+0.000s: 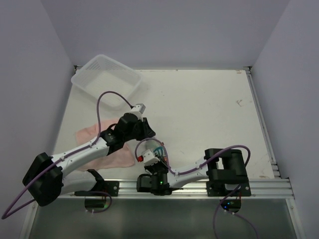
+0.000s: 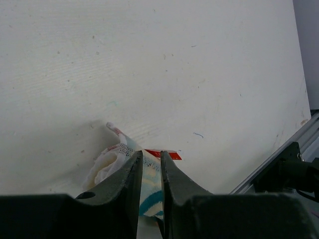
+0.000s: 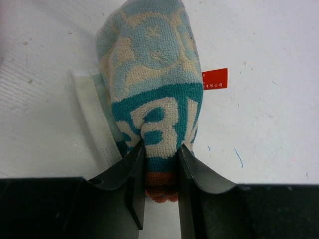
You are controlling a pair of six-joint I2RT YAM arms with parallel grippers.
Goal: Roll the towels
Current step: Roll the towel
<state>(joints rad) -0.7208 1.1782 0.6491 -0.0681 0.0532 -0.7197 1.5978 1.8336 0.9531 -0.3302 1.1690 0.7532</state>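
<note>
Clamped by the right gripper (image 3: 161, 147), the rolled white-and-teal lettered towel (image 3: 149, 74), well apart from the white mesh plastic basket (image 1: 79, 84), is best held pinched while loose edges are tucked by the narrow-set left gripper (image 2: 150, 155), its hold unclear.

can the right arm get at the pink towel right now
Probably not yet: its pincer is clamped on the rolled teal-and-white printed towel, and the left arm lies across the pale pink cloth towel, covering much of it.
</note>
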